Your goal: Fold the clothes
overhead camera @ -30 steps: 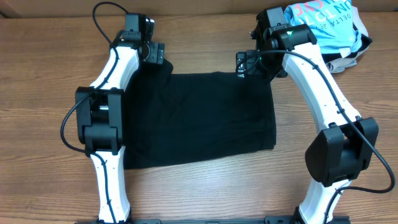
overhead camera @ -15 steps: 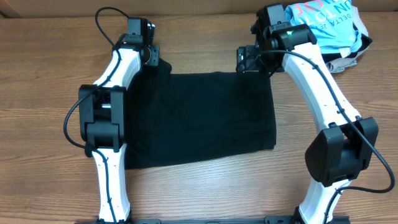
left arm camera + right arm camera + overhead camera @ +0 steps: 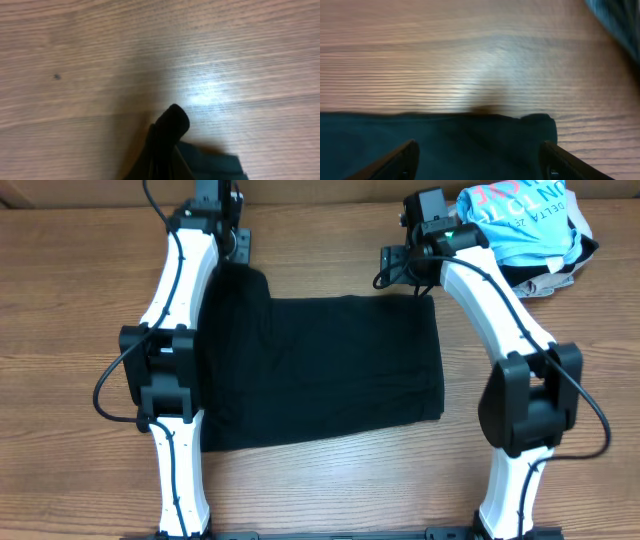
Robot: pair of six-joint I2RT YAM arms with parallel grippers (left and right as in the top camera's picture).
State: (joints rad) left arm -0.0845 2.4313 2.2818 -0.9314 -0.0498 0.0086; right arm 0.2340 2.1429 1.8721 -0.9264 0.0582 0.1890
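Note:
A black garment (image 3: 320, 370) lies spread flat on the wooden table. Its far left corner is bunched into a dark fold (image 3: 171, 131), and my left gripper (image 3: 238, 252) is shut on that fold, at the far left of the cloth. In the left wrist view my left gripper (image 3: 163, 170) is mostly hidden by the cloth. My right gripper (image 3: 397, 270) hovers at the garment's far right corner (image 3: 540, 125). Its fingers (image 3: 406, 159) stand wide apart over the cloth's far edge, so my right gripper (image 3: 479, 150) is open.
A pile of other clothes sits at the far right corner, with a light blue printed shirt (image 3: 520, 215) on top and a grey piece (image 3: 545, 280) under it. Bare wood table (image 3: 60, 330) surrounds the garment.
My left gripper shut on the garment's far left corner and moved toward the far edge, drawing that corner up. My right gripper shifted slightly farther back and its fingers narrowed a little.

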